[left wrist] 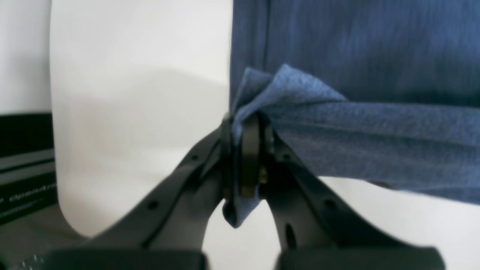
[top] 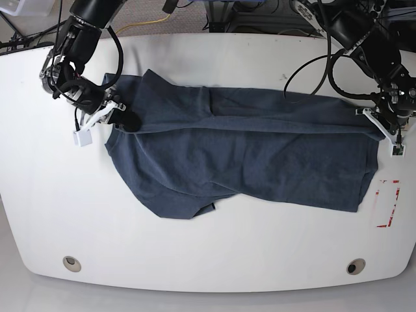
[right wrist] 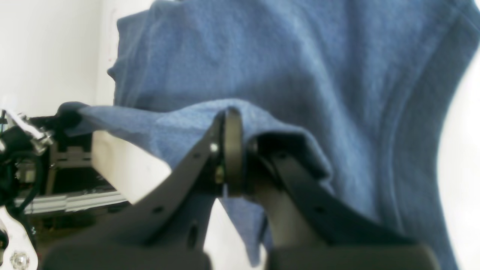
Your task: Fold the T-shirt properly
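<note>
Left wrist view shows the left fingers (left wrist: pixel 245 157) clenched on a bunched edge of the T-shirt (left wrist: pixel 375 142), a small tuft of blue cloth poking out below the pads and a taut band of fabric running away to one side of them. Beyond the pinch, more of the shirt lies flat on the white tabletop (left wrist: pixel 131 112).

Right wrist view has the right fingers (right wrist: pixel 232 157) likewise clamped on a fold of the T-shirt (right wrist: pixel 281 67), with cloth draped over one finger and the main body of the garment spreading out past the tips.

From the base view, the T-shirt (top: pixel 260 156) stretches between the two grasps, plain side up, its upper edge folded over into a long band and one sleeve pointing toward the near edge. Just outside the left fingers (top: pixel 383 127), a red-marked rectangle (top: pixel 388 203) sits on the tabletop (top: pixel 208 260). Two round holes (top: pixel 72 263) lie near the front rim, well apart from the right fingers (top: pixel 120 117).
</note>
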Action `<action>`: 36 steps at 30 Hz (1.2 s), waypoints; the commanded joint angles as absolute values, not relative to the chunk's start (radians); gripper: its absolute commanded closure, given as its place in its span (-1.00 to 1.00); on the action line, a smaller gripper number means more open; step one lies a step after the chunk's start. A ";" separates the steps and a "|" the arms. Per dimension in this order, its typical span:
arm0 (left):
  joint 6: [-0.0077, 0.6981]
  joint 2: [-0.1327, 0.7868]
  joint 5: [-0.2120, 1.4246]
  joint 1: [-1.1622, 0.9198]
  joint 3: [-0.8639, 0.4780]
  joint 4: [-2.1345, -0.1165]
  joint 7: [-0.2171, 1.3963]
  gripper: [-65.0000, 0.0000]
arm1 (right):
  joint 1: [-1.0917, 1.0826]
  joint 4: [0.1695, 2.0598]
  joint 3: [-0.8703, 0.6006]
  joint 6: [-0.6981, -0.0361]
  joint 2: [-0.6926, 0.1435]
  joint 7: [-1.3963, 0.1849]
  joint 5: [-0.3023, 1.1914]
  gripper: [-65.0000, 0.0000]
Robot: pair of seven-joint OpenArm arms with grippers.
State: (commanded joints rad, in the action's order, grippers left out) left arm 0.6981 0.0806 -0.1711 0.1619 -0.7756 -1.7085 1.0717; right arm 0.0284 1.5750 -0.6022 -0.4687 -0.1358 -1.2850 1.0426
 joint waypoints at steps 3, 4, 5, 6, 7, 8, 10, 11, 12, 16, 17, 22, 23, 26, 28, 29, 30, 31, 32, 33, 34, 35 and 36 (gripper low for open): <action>0.698 0.104 -0.173 0.203 -0.776 -1.624 1.069 1.00 | 0.007 1.526 -0.598 -0.469 -0.159 -1.268 1.043 1.00; 0.698 0.119 -0.173 0.214 -0.776 -1.596 1.059 1.00 | 0.007 1.512 -0.579 -0.469 -0.160 -1.251 1.043 1.00; 0.698 0.124 -0.174 0.220 -0.776 -1.580 1.052 0.99 | 0.007 1.508 -0.561 -0.469 -0.166 -1.237 1.043 1.00; 0.698 0.125 -0.174 0.226 -0.774 -1.555 1.036 0.99 | 0.007 1.500 -0.535 -0.467 -0.182 -1.213 1.043 1.00; 0.698 0.125 -0.174 0.231 -0.774 -1.538 1.021 0.99 | 0.007 1.492 -0.507 -0.464 -0.197 -1.188 1.043 1.00; 0.698 0.125 -0.174 0.234 -0.774 -1.526 1.009 0.98 | 0.007 1.483 -0.484 -0.464 -0.208 -1.168 1.043 1.00; 0.698 0.125 -0.176 0.234 -0.766 -1.503 0.997 0.90 | 0.012 1.474 -0.453 -0.464 -0.228 -1.125 1.043 0.81; 0.698 0.125 -0.174 0.234 -0.751 -1.495 0.995 0.81 | 0.013 1.472 -0.449 -0.463 -0.234 -1.112 1.043 0.67; 0.698 0.127 -0.173 0.234 -0.725 -1.488 0.995 0.67 | 0.015 1.472 -0.447 -0.463 -0.243 -1.102 1.043 0.49; 0.698 0.128 -0.168 0.232 -0.668 -1.488 0.997 0.12 | 0.028 1.498 -0.447 -0.463 -0.266 -1.101 1.043 -0.16; 0.698 0.128 -0.168 0.234 -0.668 -1.488 0.997 0.04 | 0.036 1.515 -0.447 -0.463 -0.277 -1.101 1.043 -0.25; 0.698 0.128 -0.166 0.259 -0.668 -1.537 1.001 -0.05 | 0.108 1.644 -0.449 -0.460 -0.325 -1.099 1.043 -0.36; 0.698 0.128 -0.166 0.259 -0.670 -1.569 1.001 -0.05 | 0.131 1.672 -0.449 -0.458 -0.337 -1.098 1.035 -0.34; 0.698 0.128 -0.166 0.236 -0.670 -1.661 0.998 -0.05 | 0.196 1.781 -0.449 -0.410 -0.346 -1.098 0.918 -0.28; 0.698 0.130 -0.166 0.205 -0.661 -1.705 0.987 -0.06 | 0.232 1.839 -0.449 -0.403 -0.340 -1.095 0.817 -0.29; 0.698 0.136 -0.166 0.194 -0.651 -1.718 0.980 -0.06 | 0.245 1.856 -0.449 -0.403 -0.331 -1.089 0.782 -0.29; 0.698 0.150 -0.166 0.171 -0.634 -1.732 0.966 -0.06 | 0.262 1.874 -0.449 -0.403 -0.315 -1.075 0.734 -0.30; 0.698 0.166 -0.166 0.140 -0.619 -1.741 0.944 -0.05 | 0.278 1.888 -0.449 -0.403 -0.300 -1.061 0.693 -0.30; 0.698 0.180 -0.165 0.113 -0.607 -1.747 0.917 -0.05 | 0.292 1.891 -0.449 -0.403 -0.289 -1.047 0.657 -0.30; 0.698 0.185 -0.165 0.097 -0.604 -1.748 0.900 -0.05 | 0.297 1.890 -0.449 -0.406 -0.283 -1.043 0.642 -0.30; 0.698 0.188 -0.165 0.077 -0.605 -1.747 0.871 -0.05 | 0.302 1.885 -0.449 -0.418 -0.277 -1.033 0.619 -0.30; 0.698 0.189 -0.165 0.062 -0.607 -1.745 0.840 -0.05 | 0.305 1.877 -0.446 -0.437 -0.269 -1.027 0.598 -0.29; 0.698 0.189 -0.165 0.045 -0.608 -1.744 0.805 -0.05 | 0.308 1.867 -0.446 -0.456 -0.260 -1.021 0.585 -0.29</action>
State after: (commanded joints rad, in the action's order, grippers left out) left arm 0.6981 0.1895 -0.1649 0.0453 -0.6084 -1.7438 0.8048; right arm 0.3076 1.8665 -0.4457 -0.4565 -0.2601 -1.0211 0.5854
